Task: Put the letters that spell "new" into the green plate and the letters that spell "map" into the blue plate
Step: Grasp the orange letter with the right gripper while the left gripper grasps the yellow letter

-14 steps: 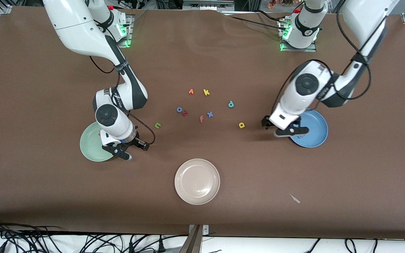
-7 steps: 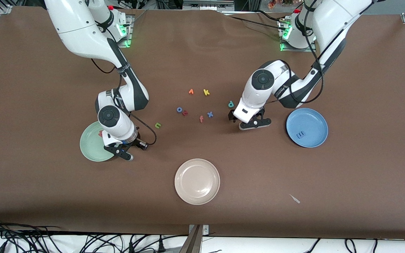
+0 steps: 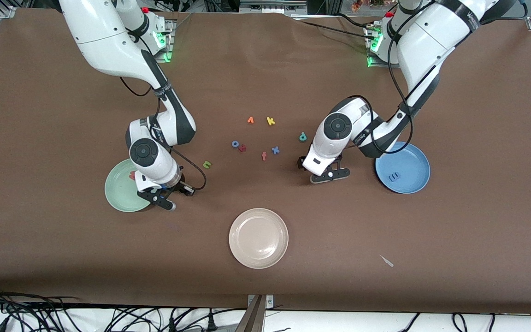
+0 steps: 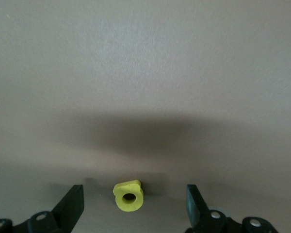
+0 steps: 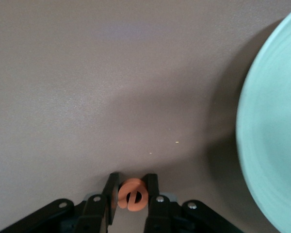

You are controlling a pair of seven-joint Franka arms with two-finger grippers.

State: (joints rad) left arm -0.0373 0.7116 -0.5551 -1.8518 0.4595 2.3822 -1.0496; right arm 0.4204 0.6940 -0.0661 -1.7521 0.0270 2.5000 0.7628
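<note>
Orange foam sits pinched in the right gripper [image 5: 132, 180]: its two fingers are pressed against the orange "e" [image 5: 132, 194], which the right wrist view shows whole. From the front we cannot see this letter at all, as the gripper [image 3: 164, 201] covers it. We read the clock on the front view, twelve toward the robots' bases. The gripper hangs at the four o'clock rim of the green plate [image 3: 119, 193], pale mint and round, with the salmon-red "w" [image 3: 132, 175] lying in it, half hidden by the arm.

The left gripper [image 4: 134, 189] stands spread wide, and the yellow "a" [image 4: 129, 196] lies on the brown table [image 3: 62, 258] between its fingers, touching neither. In the front view that gripper [image 3: 327, 175] hides the letter.

At three o'clock from it lies the blue plate [image 3: 413, 161], its rim partly covered by the left arm, with the blue "m" [image 3: 393, 176] inside. The teal "p" [image 3: 303, 136] lies at eleven o'clock from the left gripper, and the green "n" [image 3: 207, 164] at one o'clock from the right gripper.

Between the arms lie the yellow "k" [image 3: 270, 121], blue "o" [image 3: 235, 144], salmon "f" [image 3: 264, 156], blue "x" [image 3: 275, 150] and two small reddish letters that we cannot read. The beige plate [image 3: 258, 240] lies at six o'clock from them.
</note>
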